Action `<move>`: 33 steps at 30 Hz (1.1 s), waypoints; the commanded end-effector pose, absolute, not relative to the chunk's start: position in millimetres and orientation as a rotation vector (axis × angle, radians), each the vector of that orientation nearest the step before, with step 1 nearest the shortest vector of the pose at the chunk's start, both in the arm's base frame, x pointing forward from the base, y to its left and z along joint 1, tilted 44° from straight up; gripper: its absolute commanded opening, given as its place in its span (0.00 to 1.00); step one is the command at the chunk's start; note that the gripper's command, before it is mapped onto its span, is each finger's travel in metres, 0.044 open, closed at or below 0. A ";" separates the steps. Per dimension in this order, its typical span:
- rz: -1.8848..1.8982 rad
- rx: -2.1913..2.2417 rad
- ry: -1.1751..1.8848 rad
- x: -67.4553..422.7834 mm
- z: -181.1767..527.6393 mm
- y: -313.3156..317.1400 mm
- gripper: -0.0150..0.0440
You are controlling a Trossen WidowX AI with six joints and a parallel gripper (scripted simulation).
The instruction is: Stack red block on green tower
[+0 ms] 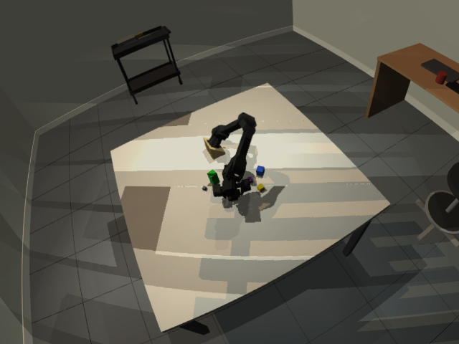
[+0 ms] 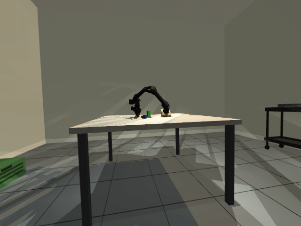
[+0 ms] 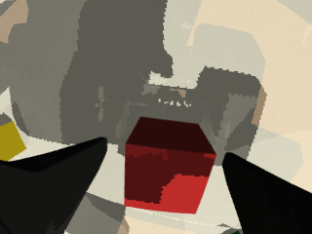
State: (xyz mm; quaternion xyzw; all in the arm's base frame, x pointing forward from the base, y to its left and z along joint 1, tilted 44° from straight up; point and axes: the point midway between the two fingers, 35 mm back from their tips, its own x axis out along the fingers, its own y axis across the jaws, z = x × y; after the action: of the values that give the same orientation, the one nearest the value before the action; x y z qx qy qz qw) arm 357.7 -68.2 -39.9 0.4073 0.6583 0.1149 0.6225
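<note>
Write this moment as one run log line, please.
phase: pre-grasp | gripper: open, astride red block | block: on table | green tower: standing

You see the red block (image 3: pixel 168 166), a plain cube, sitting flat on the table (image 1: pixel 303 178), one face turned toward you. The green tower (image 1: pixel 213 177) stands upright nearby, well apart, two stacked green blocks.

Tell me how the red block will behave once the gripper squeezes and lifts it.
The red block looks like a rigid cube with flat faces, so it probably won't roll or sag. The open gripper straddles it slightly off-square, so it may twist a little.
</note>
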 end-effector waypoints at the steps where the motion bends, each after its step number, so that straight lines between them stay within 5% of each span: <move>1: 0.263 0.941 1.513 357.7 -39.8 -67.8 0.78; 7: 0.263 0.941 1.513 357.7 -39.8 -67.8 0.51; 14: 0.263 0.941 1.513 357.7 -39.8 -67.8 0.43; 18: 0.263 0.941 1.513 357.0 -32.4 -75.3 0.25; 33: 0.261 0.939 1.514 348.8 21.5 -126.5 0.25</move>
State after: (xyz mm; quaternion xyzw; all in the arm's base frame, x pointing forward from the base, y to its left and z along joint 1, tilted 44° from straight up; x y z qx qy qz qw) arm 350.4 -114.8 8.4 0.4122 0.6588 0.1125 0.6192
